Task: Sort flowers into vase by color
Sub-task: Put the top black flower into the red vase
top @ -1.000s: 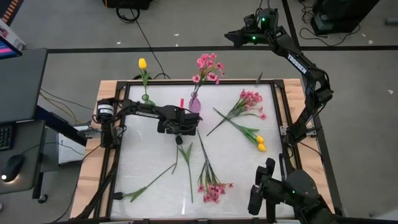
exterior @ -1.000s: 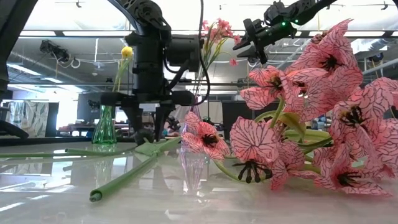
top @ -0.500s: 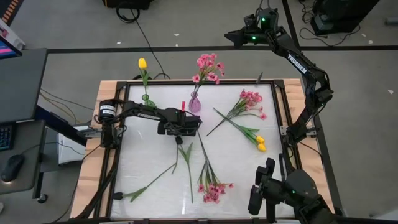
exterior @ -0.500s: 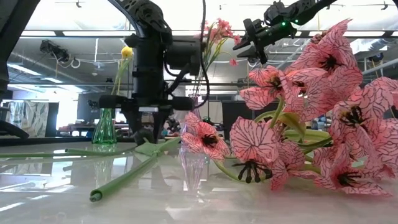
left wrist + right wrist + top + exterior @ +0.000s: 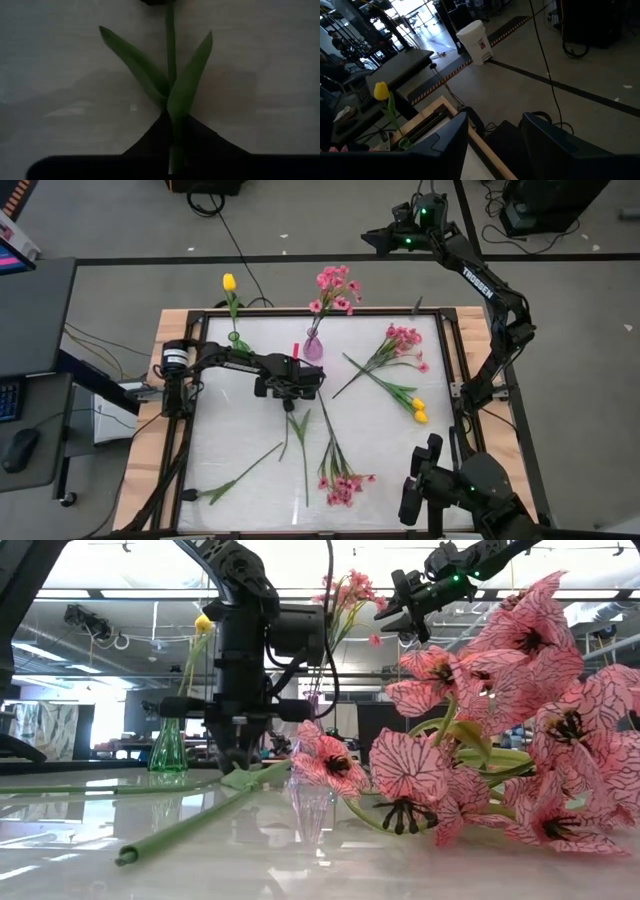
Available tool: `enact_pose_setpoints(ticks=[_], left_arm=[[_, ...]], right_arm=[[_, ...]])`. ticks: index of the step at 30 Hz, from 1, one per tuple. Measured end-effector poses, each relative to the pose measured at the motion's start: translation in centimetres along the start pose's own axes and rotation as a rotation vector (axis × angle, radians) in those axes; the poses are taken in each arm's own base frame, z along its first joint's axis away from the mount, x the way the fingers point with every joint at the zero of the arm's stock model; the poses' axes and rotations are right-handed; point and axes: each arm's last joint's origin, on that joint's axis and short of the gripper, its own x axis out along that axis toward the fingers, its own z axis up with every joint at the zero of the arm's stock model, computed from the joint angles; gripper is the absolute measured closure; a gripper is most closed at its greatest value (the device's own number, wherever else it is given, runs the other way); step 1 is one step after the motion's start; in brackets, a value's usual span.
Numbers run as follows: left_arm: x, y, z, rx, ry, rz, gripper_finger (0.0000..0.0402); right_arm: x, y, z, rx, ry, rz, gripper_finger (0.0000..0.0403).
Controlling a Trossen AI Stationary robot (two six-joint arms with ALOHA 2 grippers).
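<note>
Reaching across the table, the left tool (image 5: pixel 290 392) pinches a flower stem (image 5: pixel 171 55); right tool (image 5: pixel 375 238) hangs open.

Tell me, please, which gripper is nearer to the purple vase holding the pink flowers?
Left. The left gripper is just in front of the purple vase, down on a stem; the right gripper hangs high beyond the table's far edge.
</note>
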Motion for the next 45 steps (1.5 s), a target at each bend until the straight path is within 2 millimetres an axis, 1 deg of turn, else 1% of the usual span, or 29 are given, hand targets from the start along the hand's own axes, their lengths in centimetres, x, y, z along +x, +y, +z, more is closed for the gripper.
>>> enact_pose_setpoints(ticks=[3,5,18,22,28,34,40,45], left_arm=[[-0.3,0.0,0.1,0.002,-0.002,-0.013,0.0385],[-0.8,0.0,0.3,-0.005,-0.011,-0.036,0.0392],[-3.2,0.4,0.8,-0.001,-0.083,-0.094,0.0395],[-4.8,0.0,1.2,0.022,-0.134,-0.129,0.0395],[-7.2,-0.6,1.6,0.059,-0.152,-0.127,0.0395],[-9.8,-0.5,1.5,0.078,-0.13,-0.072,0.0395],[-12.5,-0.3,0.4,0.104,-0.087,-0.025,0.0395],[-14.7,-0.5,-1.2,0.113,-0.082,-0.045,0.0395]], right_arm=[[0.0,0.0,0.0,0.0,-0.001,0.0,0.0207],[0.0,0.0,0.0,-0.001,-0.001,0.0,0.0207],[0.0,0.0,0.0,-0.001,-0.001,0.0,0.0207],[0.0,0.0,0.0,-0.001,-0.001,0.0,0.0207],[0.0,0.0,0.0,-0.001,-0.002,0.001,0.0207],[0.0,0.1,0.2,-0.015,-0.02,0.007,0.0207],[0.0,0.1,0.3,-0.018,-0.025,0.008,0.0207],[0.0,0.1,0.3,-0.021,-0.03,0.009,0.0207]])
